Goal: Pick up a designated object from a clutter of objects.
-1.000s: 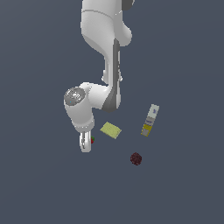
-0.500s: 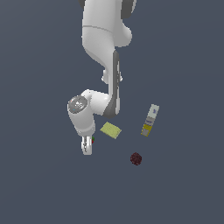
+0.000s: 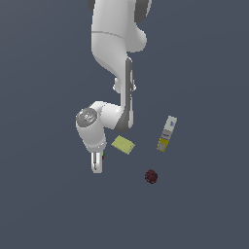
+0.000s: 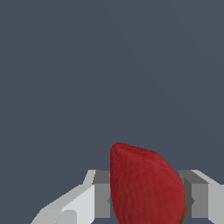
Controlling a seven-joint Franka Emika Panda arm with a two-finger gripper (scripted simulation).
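The strawberry (image 4: 144,183) fills the low part of the wrist view, bright red, sitting between my two grey fingers (image 4: 103,199), which press on both its sides. In the exterior view only a sliver of the strawberry (image 3: 103,155), red with a green speck, shows beside my gripper (image 3: 97,164), which points straight down at the exterior view's left of the clutter. The gripper is shut on the strawberry. Whether the fruit still rests on the floor cannot be told.
A flat yellow rectangle (image 3: 123,144) lies just to the exterior view's right of the gripper. Further right is a long white-and-yellow box (image 3: 167,133). A dark maroon ball (image 3: 151,176) sits nearer the camera, right of the gripper.
The gripper has come down and slightly to the exterior view's right onto the strawberry, which is now mostly hidden behind the fingers. The other items have not moved.
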